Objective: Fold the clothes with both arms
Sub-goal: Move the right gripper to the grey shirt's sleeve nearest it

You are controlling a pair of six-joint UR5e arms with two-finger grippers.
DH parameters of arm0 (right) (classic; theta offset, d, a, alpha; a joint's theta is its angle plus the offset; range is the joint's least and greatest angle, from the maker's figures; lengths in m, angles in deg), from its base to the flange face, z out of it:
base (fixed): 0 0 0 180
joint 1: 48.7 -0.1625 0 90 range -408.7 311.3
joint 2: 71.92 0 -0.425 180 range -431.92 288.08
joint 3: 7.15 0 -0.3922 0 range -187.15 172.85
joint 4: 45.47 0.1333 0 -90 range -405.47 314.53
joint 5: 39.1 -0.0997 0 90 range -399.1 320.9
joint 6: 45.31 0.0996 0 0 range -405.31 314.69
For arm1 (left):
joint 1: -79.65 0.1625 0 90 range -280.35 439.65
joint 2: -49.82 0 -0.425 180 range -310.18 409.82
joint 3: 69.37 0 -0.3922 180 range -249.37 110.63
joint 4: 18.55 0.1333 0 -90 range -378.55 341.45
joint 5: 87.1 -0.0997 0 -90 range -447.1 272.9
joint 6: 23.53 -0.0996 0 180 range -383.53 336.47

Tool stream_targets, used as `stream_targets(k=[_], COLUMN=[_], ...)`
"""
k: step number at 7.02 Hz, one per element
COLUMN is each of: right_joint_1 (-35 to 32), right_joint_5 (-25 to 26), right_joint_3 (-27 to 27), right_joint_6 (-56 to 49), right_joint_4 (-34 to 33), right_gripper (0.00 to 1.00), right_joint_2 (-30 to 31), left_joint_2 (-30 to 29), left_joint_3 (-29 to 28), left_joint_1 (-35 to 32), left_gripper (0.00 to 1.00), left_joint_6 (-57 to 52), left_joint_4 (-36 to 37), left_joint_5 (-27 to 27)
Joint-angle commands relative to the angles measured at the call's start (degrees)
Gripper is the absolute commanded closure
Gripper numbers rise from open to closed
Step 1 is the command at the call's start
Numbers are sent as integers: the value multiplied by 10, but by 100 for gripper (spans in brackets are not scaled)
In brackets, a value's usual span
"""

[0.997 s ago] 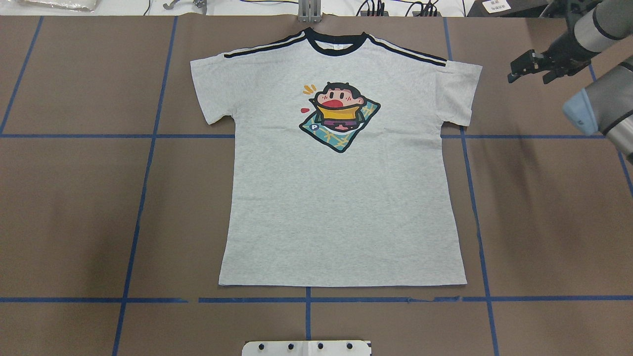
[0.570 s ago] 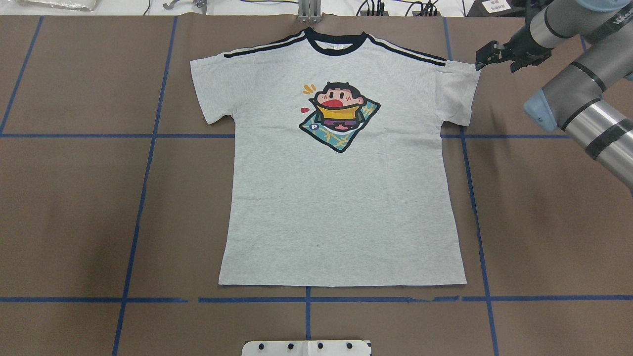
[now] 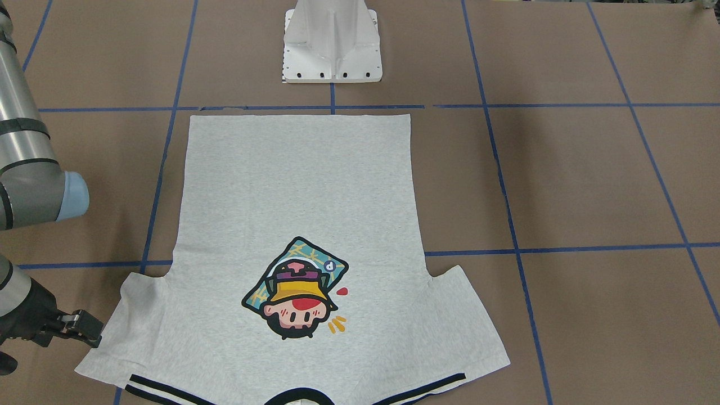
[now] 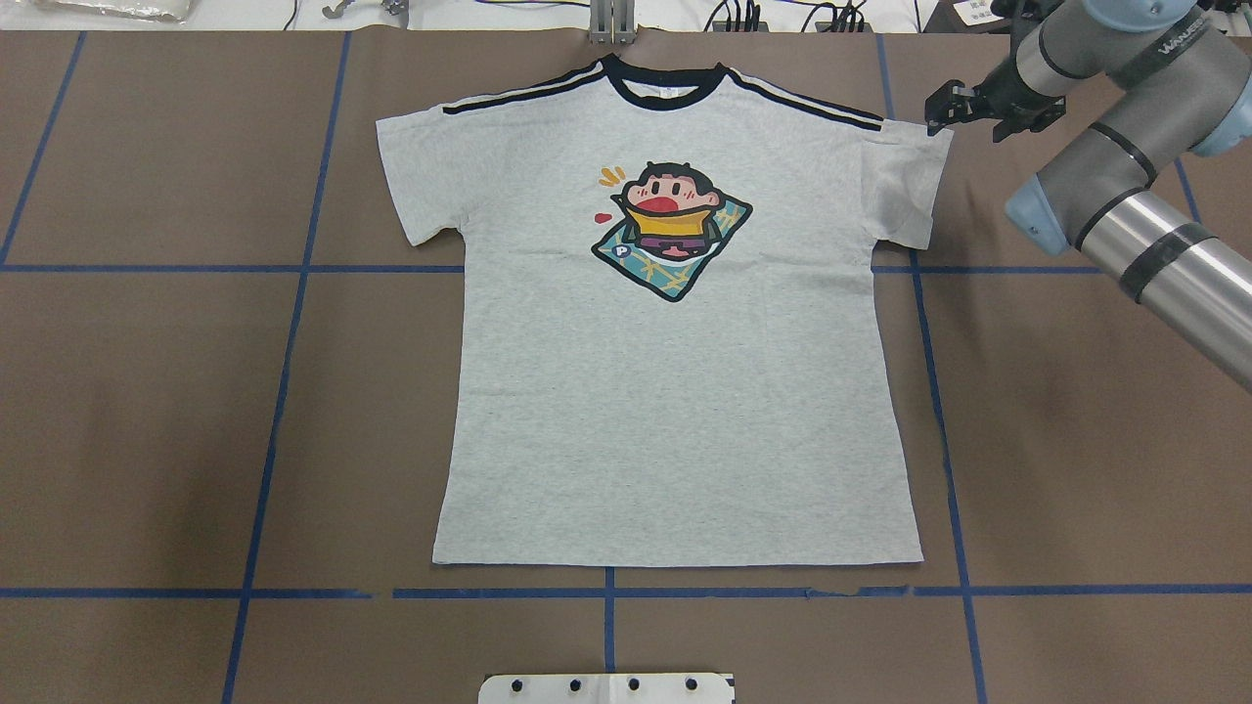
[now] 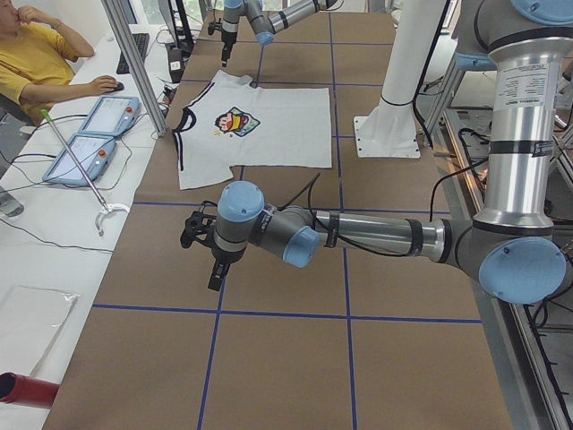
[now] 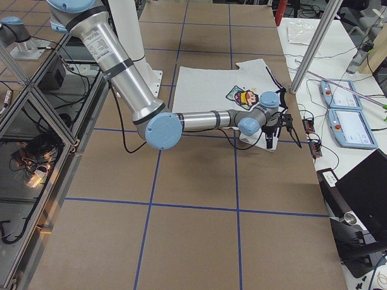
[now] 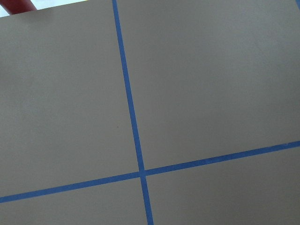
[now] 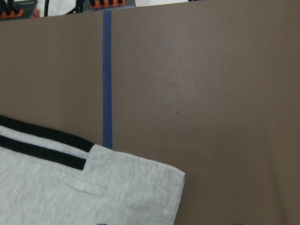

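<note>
T-shirt (image 4: 675, 411) spread flat and unfolded; right gripper (image 4: 947, 106) at a sleeve corner.
The table (image 4: 147, 391), brown with a blue tape grid, carries the grey T-shirt at its middle, front up and print showing. The collar lies away from the robot, the hem toward it, and both sleeves are out. The right arm (image 4: 1125, 166) reaches over the far right part of the table. The left arm (image 5: 376, 235) is stretched high above the table, well apart from the shirt. The right gripper sits just beside the outer shoulder corner of the robot's-right sleeve, jaws apart and holding nothing; contact with the cloth cannot be told. The left gripper (image 5: 204, 260) points downward; it is parted.
</note>
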Motion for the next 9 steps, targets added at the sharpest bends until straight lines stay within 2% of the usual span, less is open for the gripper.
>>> stream_targets(k=[1, 4, 5, 7, 8, 9], right_joint_1=[8, 33, 34, 34, 33, 33], right_joint_5=[47, 81, 84, 84, 84, 85], right_joint_3=[-59, -88, -93, -102, -104, -104], right_joint_6=[21, 60, 63, 63, 63, 64], right_joint_4=[1, 19, 20, 20, 20, 20], right_gripper=[8, 10, 15, 35, 50, 99], right_joint_2=[-41, -45, -44, -45, -45, -44], left_joint_2=[2, 1, -1, -3, -3, -3], left_joint_3=[3, 13, 13, 14, 15, 15], left_joint_1=[0, 0, 0, 0, 0, 0], left_gripper=[0, 0, 0, 0, 0, 0], left_joint_6=[-3, -12, -13, -13, -13, -13], left_joint_4=[-1, -1, -1, -1, -1, -1], left_joint_5=[0, 0, 0, -1, -1, -1])
